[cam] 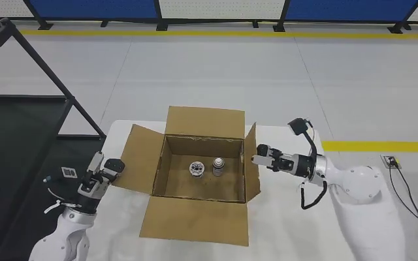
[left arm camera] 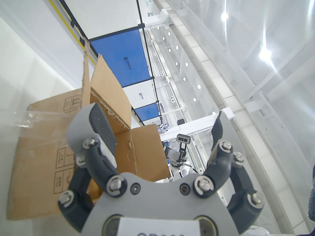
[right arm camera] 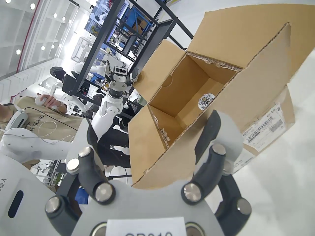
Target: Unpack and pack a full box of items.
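A white table [cam: 287, 218] stands on a pale floor. Far behind the box [cam: 202, 147] a yellow line [cam: 196, 32] runs across the floor, and past it stand blue panels [cam: 91, 8]. A black frame [cam: 46, 72] stands off to the left of the box.

The box sits in the middle of the table with all four flaps open. Two things stand on its bottom, near the middle: a round white thing [cam: 196, 168] and, just beside it on the right, a small bottle [cam: 218, 166].

The left gripper [left arm camera: 157, 117] is at the box's left flap, high up at the outside. Its fingers are spread wide and it holds nothing. I cannot tell if a finger touches the flap.

The right gripper [right arm camera: 152, 122] is at the box's right flap, up near the flap's top edge. Its fingers are spread wide too, and the edge of the flap sits between them. They are not closed on it.
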Action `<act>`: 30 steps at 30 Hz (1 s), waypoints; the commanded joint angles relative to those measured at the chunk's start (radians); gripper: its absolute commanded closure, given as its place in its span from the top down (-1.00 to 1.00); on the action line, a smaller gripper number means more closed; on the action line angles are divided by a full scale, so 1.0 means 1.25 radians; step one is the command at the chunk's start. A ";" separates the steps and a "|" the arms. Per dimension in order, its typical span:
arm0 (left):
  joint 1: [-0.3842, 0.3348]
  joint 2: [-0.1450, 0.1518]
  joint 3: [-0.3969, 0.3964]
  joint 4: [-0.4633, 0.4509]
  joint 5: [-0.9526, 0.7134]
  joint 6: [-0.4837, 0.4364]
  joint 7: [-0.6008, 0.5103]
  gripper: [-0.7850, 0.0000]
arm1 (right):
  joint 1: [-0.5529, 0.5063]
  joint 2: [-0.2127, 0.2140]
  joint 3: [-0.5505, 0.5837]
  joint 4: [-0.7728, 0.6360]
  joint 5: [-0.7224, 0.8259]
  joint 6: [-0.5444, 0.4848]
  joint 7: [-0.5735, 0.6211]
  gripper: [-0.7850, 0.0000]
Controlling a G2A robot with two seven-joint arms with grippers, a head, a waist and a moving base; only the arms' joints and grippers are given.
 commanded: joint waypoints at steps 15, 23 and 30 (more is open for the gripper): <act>-0.006 0.000 -0.019 0.021 -0.023 0.000 -0.016 1.00 | 0.114 -0.015 -0.173 0.133 0.014 -0.032 -0.027 1.00; -0.031 -0.004 0.046 0.013 0.012 0.015 -0.037 1.00 | 0.139 -0.021 -0.219 0.202 0.038 -0.061 -0.047 1.00; -0.041 -0.007 0.087 -0.013 0.031 0.022 -0.055 1.00 | 0.147 -0.022 -0.243 0.226 0.043 -0.068 -0.058 1.00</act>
